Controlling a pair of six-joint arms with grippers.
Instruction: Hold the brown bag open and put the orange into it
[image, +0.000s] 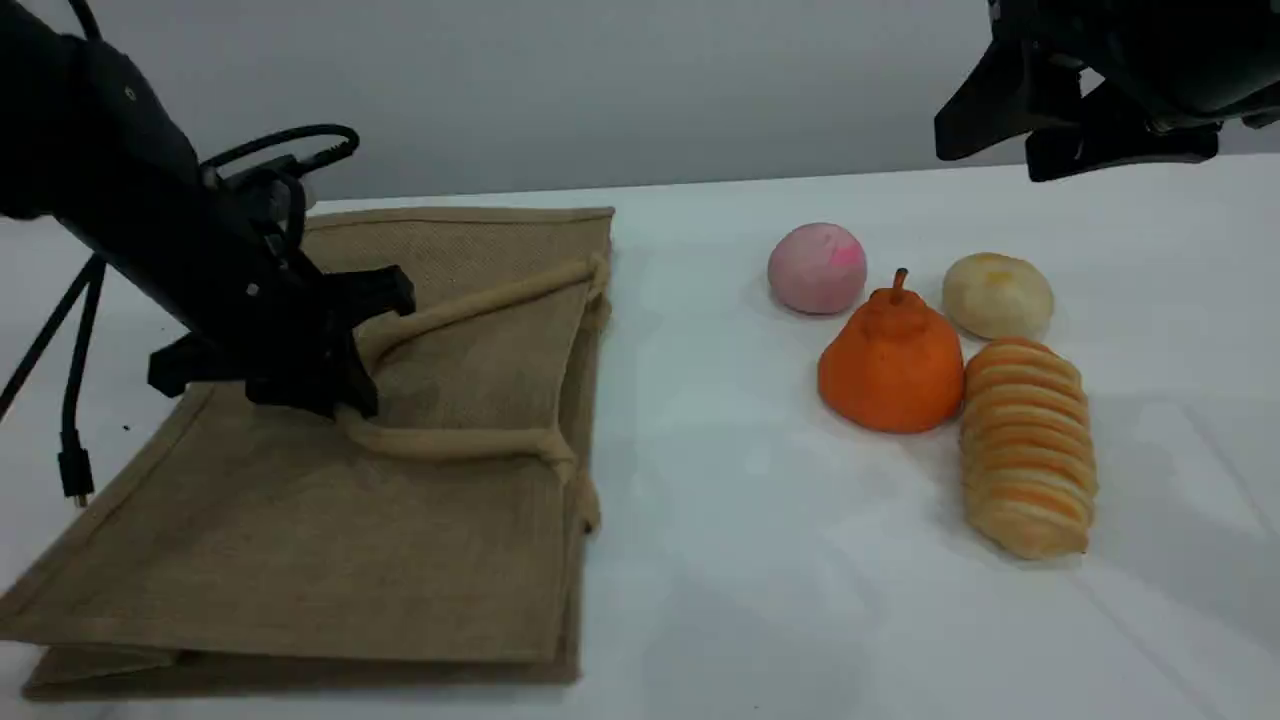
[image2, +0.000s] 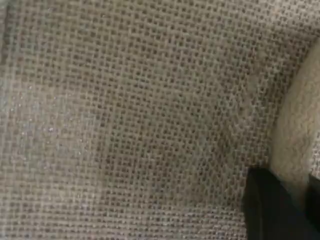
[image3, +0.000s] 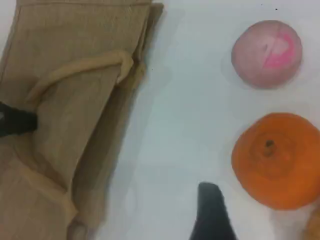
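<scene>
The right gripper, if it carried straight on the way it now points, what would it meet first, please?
Probably bare table: the right gripper hangs open above the white surface, pointing down between the brown bag and the orange. The orange lies just beside that line; depth is uncertain.

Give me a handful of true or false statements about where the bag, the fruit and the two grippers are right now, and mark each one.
1. The brown bag lies flat on the table. True.
2. The orange is already inside the bag. False: it sits on the table beside the striped bread roll, apart from the bag.
3. The left gripper is down at the bag's rope handle. True.
4. The right gripper is clamped on the orange. False: it hangs above the table, holding nothing.
5. The pink ball lies nearer the camera than the orange in the scene view. False: it lies behind the orange.
</scene>
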